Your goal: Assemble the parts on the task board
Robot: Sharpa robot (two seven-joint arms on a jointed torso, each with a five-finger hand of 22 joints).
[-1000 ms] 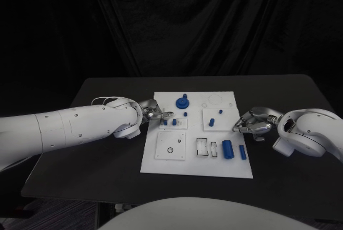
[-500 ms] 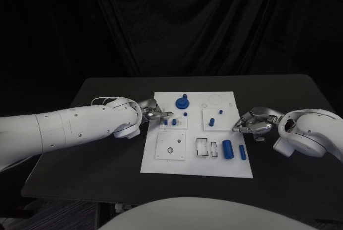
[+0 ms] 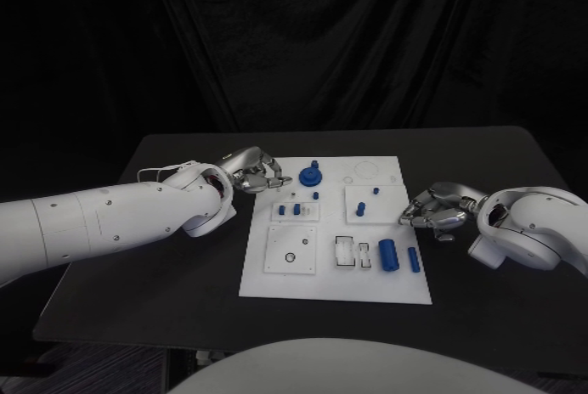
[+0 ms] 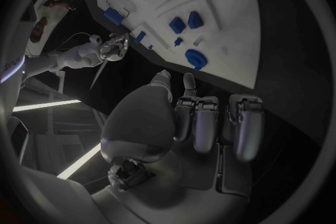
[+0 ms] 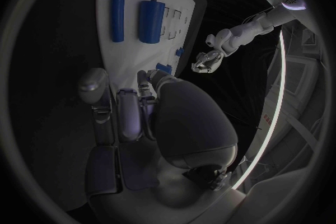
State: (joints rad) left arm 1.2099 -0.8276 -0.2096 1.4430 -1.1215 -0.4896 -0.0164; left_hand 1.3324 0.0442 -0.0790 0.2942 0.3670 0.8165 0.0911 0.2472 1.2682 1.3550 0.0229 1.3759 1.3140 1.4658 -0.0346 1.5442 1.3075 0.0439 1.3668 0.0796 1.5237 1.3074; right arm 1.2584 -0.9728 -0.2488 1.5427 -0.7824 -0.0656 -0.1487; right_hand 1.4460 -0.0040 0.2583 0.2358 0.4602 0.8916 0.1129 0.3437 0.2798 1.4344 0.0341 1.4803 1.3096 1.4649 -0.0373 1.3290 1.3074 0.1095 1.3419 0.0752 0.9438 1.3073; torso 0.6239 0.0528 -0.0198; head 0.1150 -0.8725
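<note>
Table (image 3: 183,267): black, bearing the board at its middle, both arms reaching in from the sides.
Task board (image 3: 282,279): white plate lying flat in the table's centre, long side running near to far; recessed sockets and outlines mark where parts seat.
Left hand (image 3: 251,171): raised at the board's far-left corner, just off its edge. In the left wrist view the fingers (image 4: 210,123) are curled in toward the palm, and nothing shows between them; I judge it empty, lifted out of the way to pick its next part.
Right hand (image 3: 435,209): raised beside the board's right edge, about mid-length. The right wrist view shows its fingers (image 5: 129,109) folded down with nothing in them, so it seems parked close, ready to serve the right-side parts.
Round blue part (image 3: 313,173): standing at the far middle of the board, apparently still loose.
Thick blue cylinder (image 3: 390,254): lying loose on the near-right of the board, beside empty rectangular slots, so probably awaiting insertion.
Thin blue rod (image 3: 415,259): lying just right of the cylinder, nearest the right hand.
Small blue pegs (image 3: 289,210): a pair upright in the left-middle block.
Two blue pegs (image 3: 362,210): on the right-middle block.
</note>
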